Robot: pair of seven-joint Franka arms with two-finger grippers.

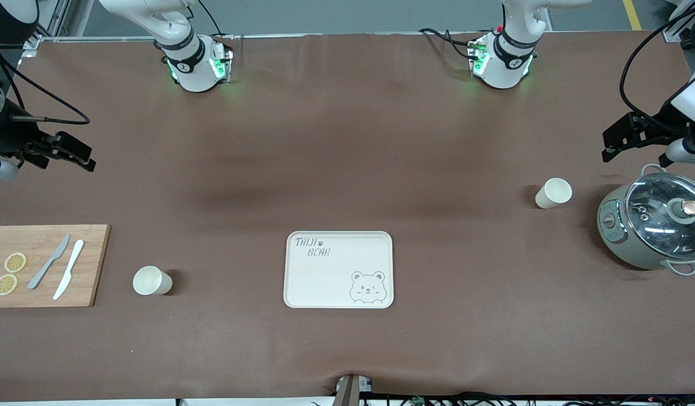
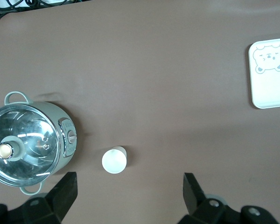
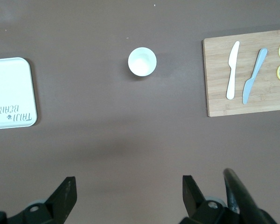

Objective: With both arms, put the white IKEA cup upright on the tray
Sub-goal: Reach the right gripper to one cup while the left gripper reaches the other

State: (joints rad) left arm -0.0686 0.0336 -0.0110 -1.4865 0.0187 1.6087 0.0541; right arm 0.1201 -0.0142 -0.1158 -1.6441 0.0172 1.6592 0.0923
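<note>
A: We log two white cups, both upright on the table. One cup stands toward the left arm's end, just beside the rice cooker; the other cup stands toward the right arm's end, near the cutting board. The tray lies bare between them, well apart from both.

B: Grippers?

A: The left gripper hangs over the table near the cooker, fingers spread wide and holding nothing. The right gripper hangs over bare table above the board's end, also spread and empty. Neither touches anything.

B: What do we expect to go wrong?

A: Our judgement: the cup by the cooker leaves little room on that side, so a finger could clip the cooker or nudge the cup over. A thin rim pinched off-centre may tilt or slip. If both arms arrive over the tray together, they could collide.

B: Anything we cannot read?

A: Both arms are cut off at the frame edges in the front view. The wrist views show only fingertips. We cannot tell which of the two cups the task intends.
</note>
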